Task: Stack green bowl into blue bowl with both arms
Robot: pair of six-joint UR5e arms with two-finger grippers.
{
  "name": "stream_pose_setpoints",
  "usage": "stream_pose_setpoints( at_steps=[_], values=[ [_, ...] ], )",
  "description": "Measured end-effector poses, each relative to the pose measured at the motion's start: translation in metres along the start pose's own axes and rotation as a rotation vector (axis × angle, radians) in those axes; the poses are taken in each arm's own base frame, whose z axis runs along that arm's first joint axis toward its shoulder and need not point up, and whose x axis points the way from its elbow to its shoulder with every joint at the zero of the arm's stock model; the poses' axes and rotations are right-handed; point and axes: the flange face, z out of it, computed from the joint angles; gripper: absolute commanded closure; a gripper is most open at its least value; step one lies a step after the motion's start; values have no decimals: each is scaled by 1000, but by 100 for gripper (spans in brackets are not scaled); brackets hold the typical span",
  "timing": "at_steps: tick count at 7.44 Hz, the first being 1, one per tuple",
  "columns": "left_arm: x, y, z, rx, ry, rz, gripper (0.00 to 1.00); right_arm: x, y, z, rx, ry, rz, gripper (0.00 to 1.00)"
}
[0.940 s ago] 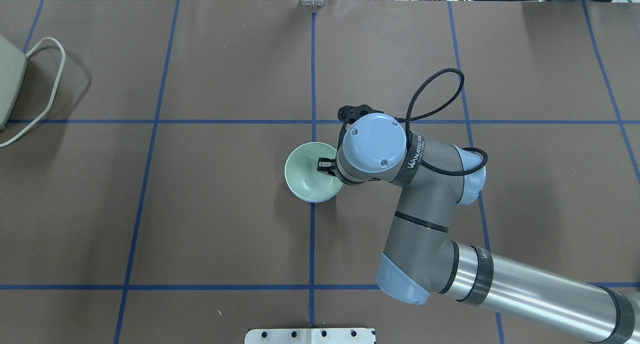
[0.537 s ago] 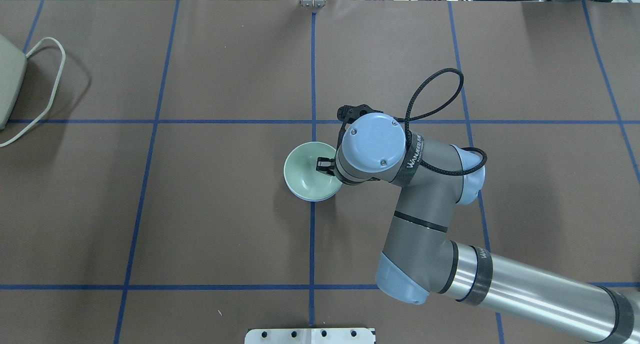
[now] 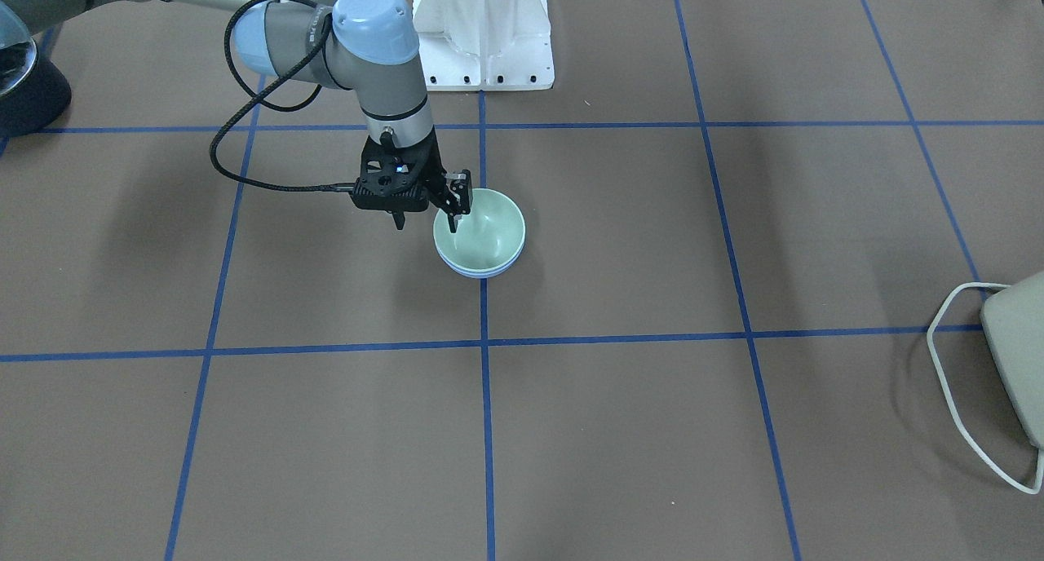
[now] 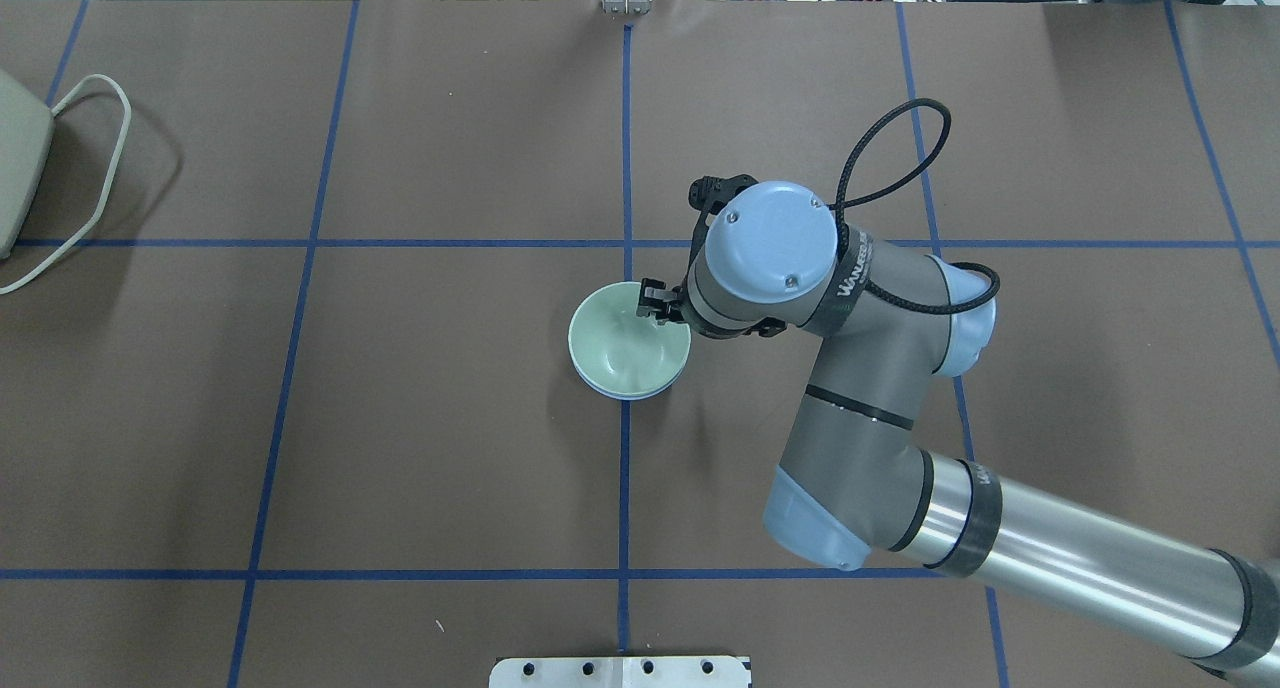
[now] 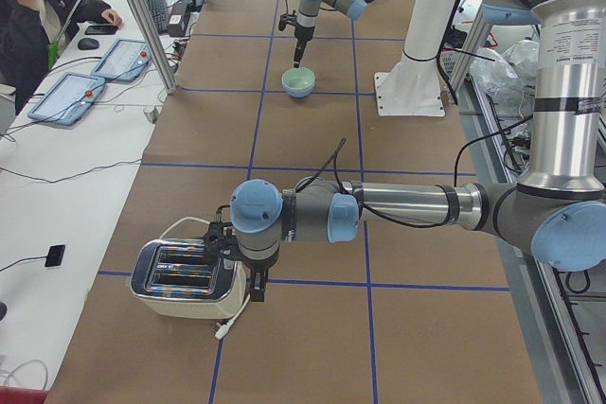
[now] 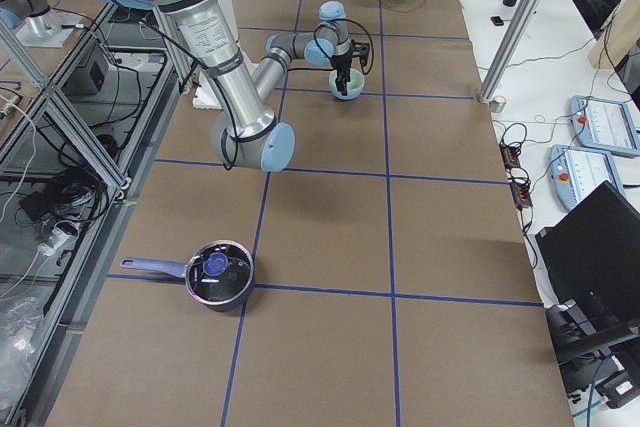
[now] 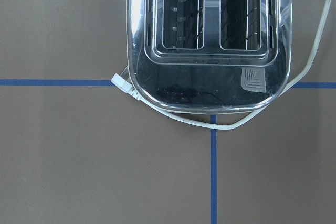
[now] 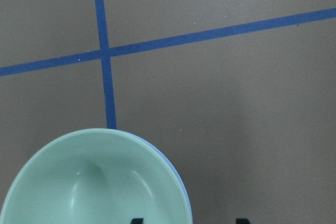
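Note:
The pale green bowl [image 3: 481,233] sits nested inside the blue bowl [image 3: 483,274] at the table's middle; only a thin blue edge shows under it. Both also show in the overhead view, the green bowl [image 4: 625,343] over the blue bowl [image 4: 628,396], and in the right wrist view, the green bowl [image 8: 94,182] with the blue bowl [image 8: 180,182] behind its rim. My right gripper [image 3: 426,221] is open and empty, its jaws straddling the bowls' rim on the robot's right side; it also shows in the overhead view [image 4: 665,308]. My left gripper [image 5: 256,286] hangs over the toaster, far from the bowls; I cannot tell whether it is open.
A chrome toaster [image 7: 210,40] with a white cord lies at the table's left end [image 4: 15,158]. A lidded pot [image 6: 218,275] stands near the right end. The white pedestal [image 3: 485,31] is at the robot's side. A person [image 5: 28,7] sits beside the table.
My right gripper has moved away from the robot and slightly right, and has opened at the bowl's rim. The bowls have stayed in place.

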Motion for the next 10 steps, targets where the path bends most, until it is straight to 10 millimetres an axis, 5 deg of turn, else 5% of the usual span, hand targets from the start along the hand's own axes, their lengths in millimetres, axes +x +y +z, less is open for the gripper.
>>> stream_pose_setpoints(
  at_steps=[1, 3, 4, 6, 8, 10],
  values=[
    [1, 0, 1, -2, 3, -2, 1, 25, -35, -10, -13, 6, -16, 0],
    [12, -2, 5, -11, 6, -14, 1, 106, -116, -33, -30, 29, -105, 0],
    [26, -5, 5, -12, 4, -33, 1, 153, -150, -46, -37, 39, -159, 0],
    [42, -5, 4, -4, -1, -34, 1, 279, -199, -69, -67, 65, -238, 0],
    [42, 0, 9, -9, 3, -34, 1, 440, -209, -91, -106, 103, -257, 0],
    [38, 7, 13, -18, 3, -42, 1, 589, -183, -121, -130, 134, -259, 0]
  ],
)
